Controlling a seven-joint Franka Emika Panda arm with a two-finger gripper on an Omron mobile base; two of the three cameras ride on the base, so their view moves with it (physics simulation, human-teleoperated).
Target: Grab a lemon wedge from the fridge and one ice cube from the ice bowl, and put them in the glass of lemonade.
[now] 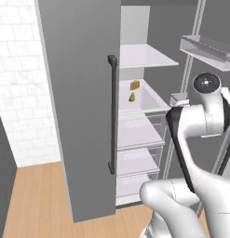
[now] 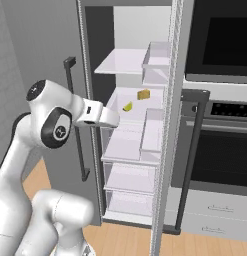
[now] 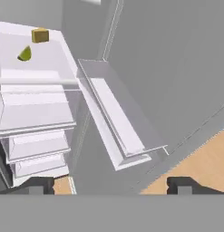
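The lemon wedge (image 1: pixel 132 97) is very small and looks very light. It is probably a bit soft and juicy, so a hard squeeze could squash it, and its skin may be slippery. Its curved back could slide out from between the fingers. The best place to hold it looks like its two flat cut sides, with one finger on each, pressing gently.

The wedge is yellow-green with a round back and a pointy top. It sits on a white shelf (image 2: pixel 140 107) in the middle of the open fridge (image 1: pixel 84 107), near the front edge. A bigger tan block (image 1: pixel 134 84) sits just behind it, close but not touching. That block is not the thing to grab.

The gripper (image 3: pixel 111 185) is wide open and holds nothing. Its two dark tips show at the bottom of the hand view. It is well apart from the wedge, out in front of the fridge and about level with the shelf, so it mainly has to go in.
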